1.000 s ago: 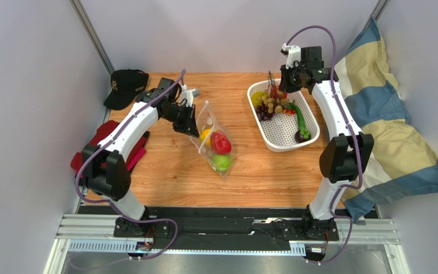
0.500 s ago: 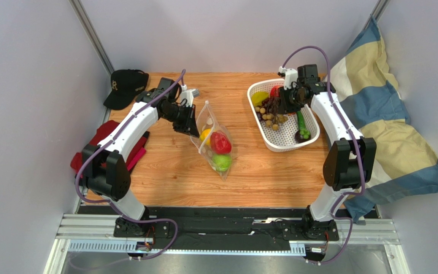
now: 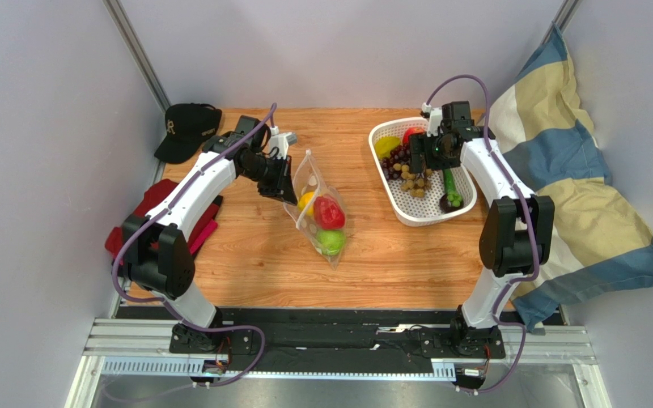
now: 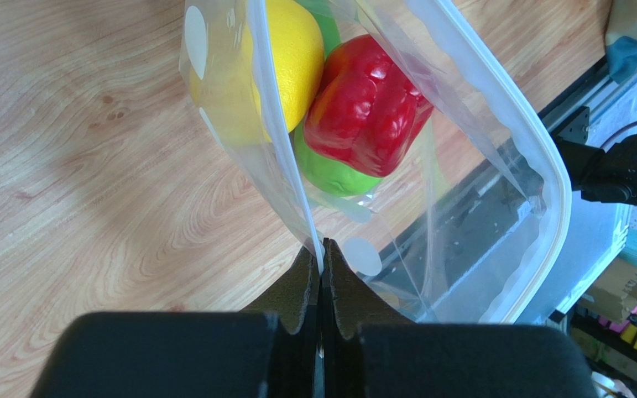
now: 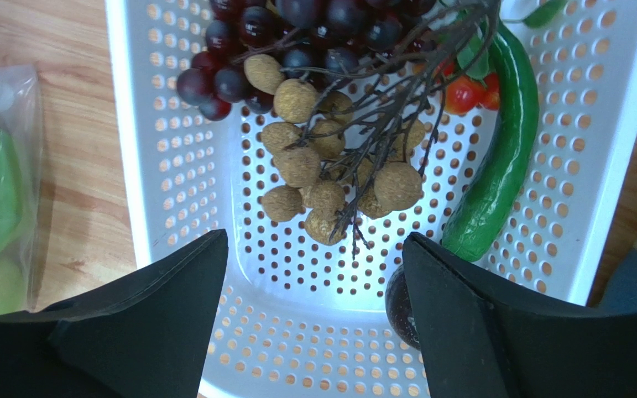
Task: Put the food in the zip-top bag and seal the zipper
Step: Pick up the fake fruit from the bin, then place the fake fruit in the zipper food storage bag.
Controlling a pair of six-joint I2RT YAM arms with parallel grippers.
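The zip-top bag (image 3: 318, 214) stands open-mouthed on the wooden table, holding a yellow lemon (image 4: 290, 58), a red pepper (image 4: 367, 104) and a green piece (image 4: 336, 176). My left gripper (image 4: 322, 249) is shut on one side of its zipper (image 4: 283, 153) rim and holds it up. My right gripper (image 5: 315, 240) hangs open over the white basket (image 5: 135, 141), nothing between its fingers. Below it lie a tan fruit cluster (image 5: 330, 178) on dark stems, a purple grape bunch (image 5: 297, 33), a long green vegetable (image 5: 500, 157) and small red fruits (image 5: 463, 93).
A dark round piece (image 5: 397, 303) sits by the right finger, and a yellow piece (image 3: 384, 146) lies at the basket's far left. A black cap (image 3: 187, 127) lies at the back left, a red cloth (image 3: 147, 212) under the left arm, a striped pillow (image 3: 577, 187) on the right.
My right gripper came down and nearer over the basket and opened, letting go of the stemmed fruit bunch, which now lies in the basket. The left gripper and bag have not moved.
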